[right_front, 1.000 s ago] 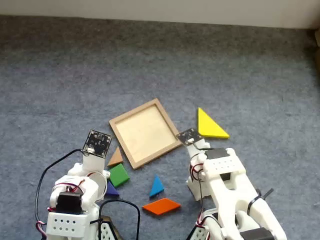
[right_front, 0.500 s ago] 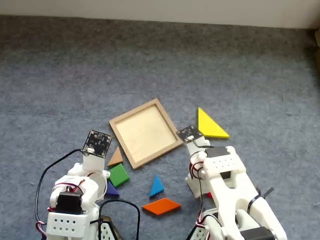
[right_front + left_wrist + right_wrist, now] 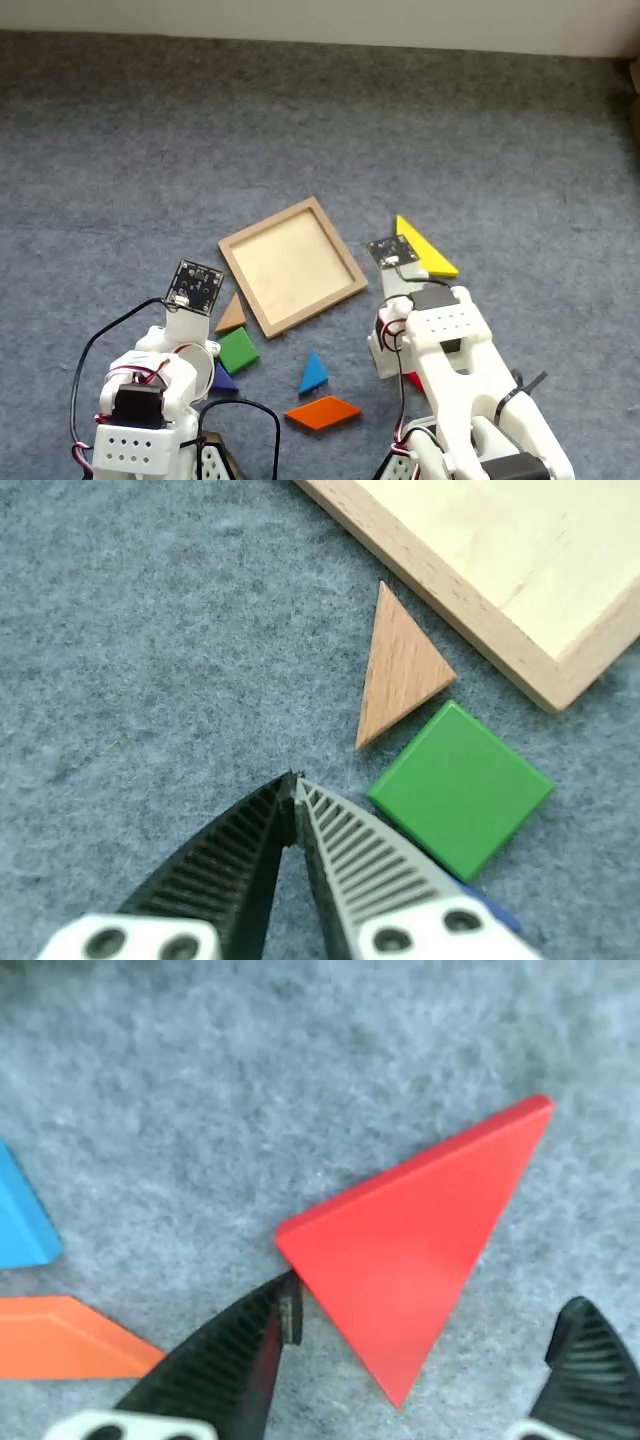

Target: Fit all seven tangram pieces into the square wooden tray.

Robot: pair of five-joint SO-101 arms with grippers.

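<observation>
From above, the table is covered in gray felt. A pale wall runs along its far edge. A wide stretch of felt lies between the far edge and the wooden tray. The tray sits near the middle of the table, turned so one corner points to the far edge. Its pale floor shows all the way across.

The yellow triangle lies just beside the tray, toward the right edge, and the right arm partly covers it. A wood triangle and a green square lie near the tray's near corner, close to the left arm. The blue triangle and the orange slanted piece lie between the arms, toward the near edge.

In the left wrist view, the left claw is pinched together with nothing in it, low over the felt. The wood triangle and the green square sit just past its tips, almost touching each other, beside the tray's thick rim.

In the right wrist view, the right claw is spread wide over a red triangle lying flat. One finger is right at the triangle's corner, and the other is apart from it. The blue and orange pieces lie off to one side.
</observation>
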